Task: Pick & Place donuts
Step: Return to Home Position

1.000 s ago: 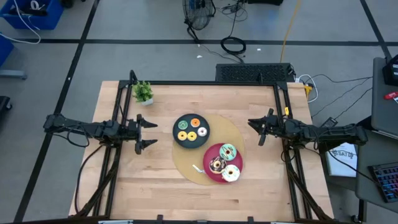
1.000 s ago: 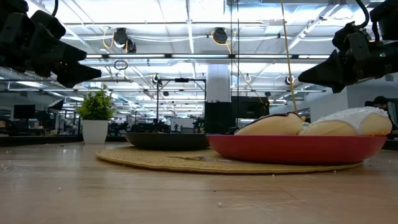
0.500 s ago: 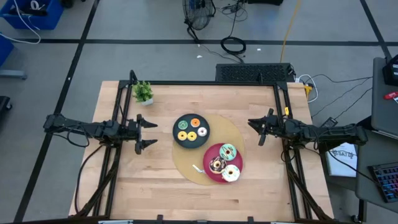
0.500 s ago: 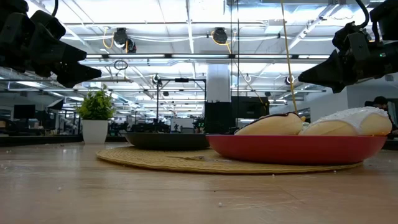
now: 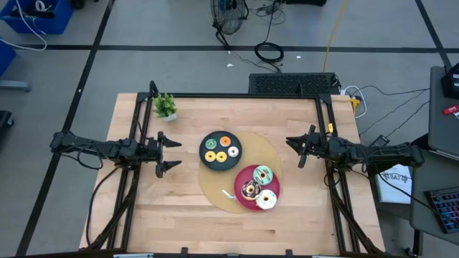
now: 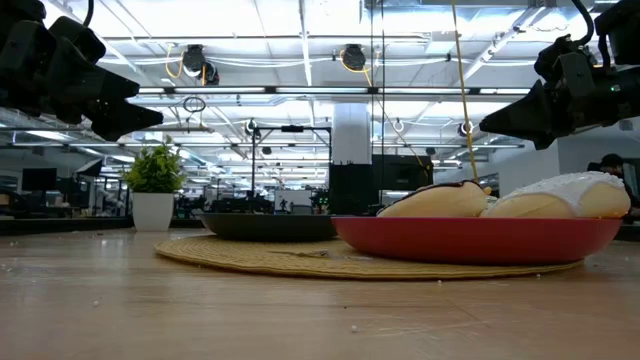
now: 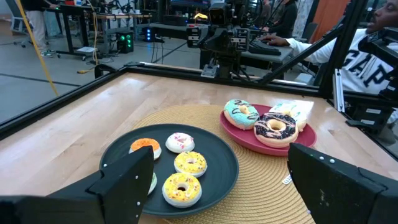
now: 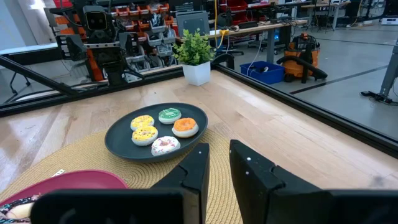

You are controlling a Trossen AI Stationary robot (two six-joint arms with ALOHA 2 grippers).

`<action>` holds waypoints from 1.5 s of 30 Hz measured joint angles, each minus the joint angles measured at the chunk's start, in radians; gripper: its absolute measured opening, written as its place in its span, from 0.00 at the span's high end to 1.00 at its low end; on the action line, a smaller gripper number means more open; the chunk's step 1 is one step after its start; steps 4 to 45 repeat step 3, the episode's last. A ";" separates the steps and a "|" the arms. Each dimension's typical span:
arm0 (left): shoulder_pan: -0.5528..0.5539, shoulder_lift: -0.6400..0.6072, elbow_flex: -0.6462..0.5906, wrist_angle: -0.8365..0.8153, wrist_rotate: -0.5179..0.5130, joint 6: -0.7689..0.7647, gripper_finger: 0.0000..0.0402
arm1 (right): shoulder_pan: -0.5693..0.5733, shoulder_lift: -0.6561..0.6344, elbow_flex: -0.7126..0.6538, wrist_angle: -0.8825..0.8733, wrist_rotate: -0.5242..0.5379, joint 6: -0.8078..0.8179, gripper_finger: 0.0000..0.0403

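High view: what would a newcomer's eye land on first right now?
Two plates of toy donuts sit on the round woven mat mid-table. Five small donuts lie on the black plate, and three large iced donuts on the red plate beside it. The left gripper and right gripper hang empty at the table's two sides, and a potted plant stands near the far left corner.

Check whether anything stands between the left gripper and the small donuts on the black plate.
Nothing visible does. The left gripper, open, hangs above the table; only bare wood lies between it and the black plate holding the small donuts. The right gripper waits on the far side.
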 joint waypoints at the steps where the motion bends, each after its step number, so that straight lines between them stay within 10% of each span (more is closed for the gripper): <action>1: 0.000 0.000 0.000 0.000 0.000 0.000 0.09 | 0.000 0.000 0.000 0.000 0.000 0.000 0.86; 45: 0.000 0.000 0.000 0.000 0.000 0.000 0.09 | 0.000 0.000 0.000 0.000 0.000 0.000 0.86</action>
